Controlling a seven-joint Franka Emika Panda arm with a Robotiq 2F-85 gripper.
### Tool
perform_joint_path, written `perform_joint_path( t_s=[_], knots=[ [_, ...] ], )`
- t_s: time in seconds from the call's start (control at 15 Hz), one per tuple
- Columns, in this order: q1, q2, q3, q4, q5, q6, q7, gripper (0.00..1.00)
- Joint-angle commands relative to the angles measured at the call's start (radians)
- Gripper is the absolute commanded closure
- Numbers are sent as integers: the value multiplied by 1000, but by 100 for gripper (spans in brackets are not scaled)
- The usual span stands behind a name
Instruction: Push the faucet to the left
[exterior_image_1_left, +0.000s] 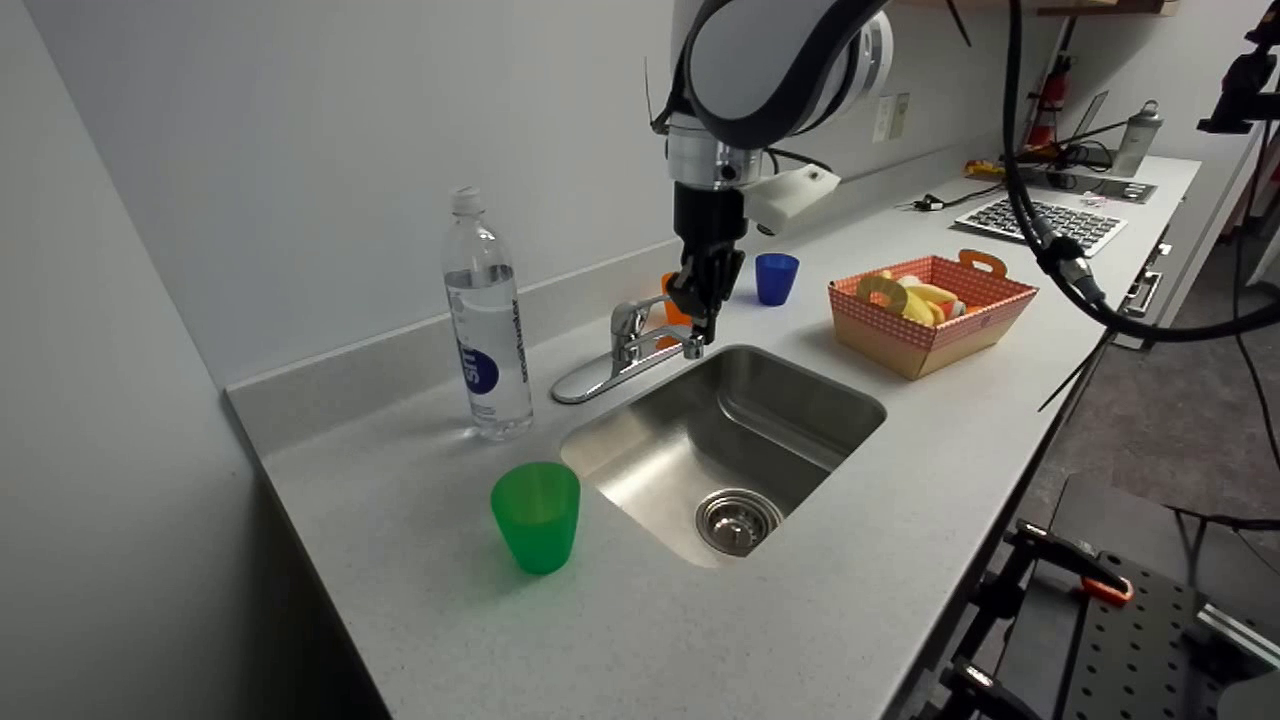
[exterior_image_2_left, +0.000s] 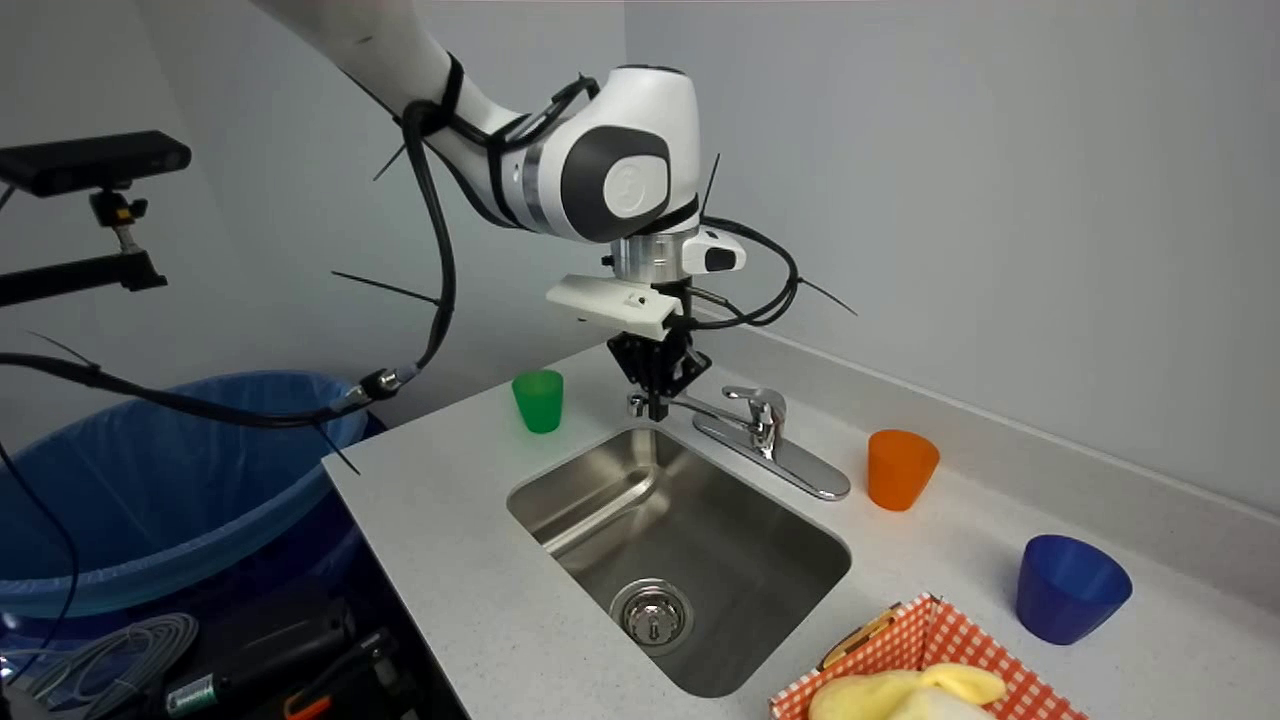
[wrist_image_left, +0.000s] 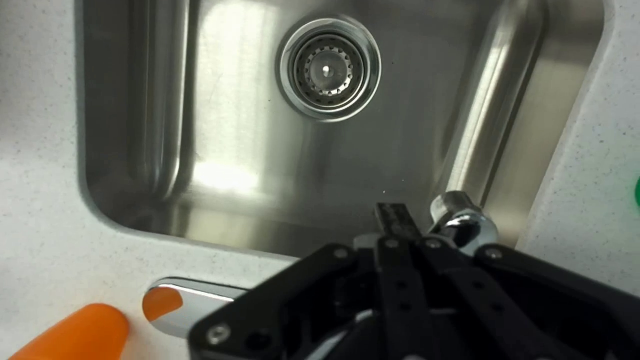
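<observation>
Broadly, a pale bench (exterior_image_2_left: 450, 505) held a steel sink (exterior_image_2_left: 745, 565), with the chrome faucet (exterior_image_2_left: 767, 428) standing along its wall-side edge. Near that edge hung the tool (exterior_image_2_left: 657, 407), its 2 fingers (wrist_image_left: 398, 220) seemingly pressed together and pinching nothing. The coming push looked to hinge on 1 relation: the faucet's thin spout (exterior_image_2_left: 712, 410) ran outward from its upright base (exterior_image_1_left: 624, 350) past the tool, and the spout tip (wrist_image_left: 467, 227) lay just beside the fingers, toward the green cup (exterior_image_2_left: 540, 402); the orange cup (exterior_image_2_left: 902, 470) stood well off the opposite way. A shove toward the green cup would probably suit. In the wrist view the tool largely hid the upright base and handle (exterior_image_2_left: 745, 393). Whether fingers and spout touched, I could not tell.
</observation>
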Motion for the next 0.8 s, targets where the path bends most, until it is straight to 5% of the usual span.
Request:
perform_joint_path(
  t_s=[0.0,0.73],
  knots=[
    [36,4,18,15,-30,31,37,100],
    [39,-37,38,70,6,9,-3,100]
  ],
)
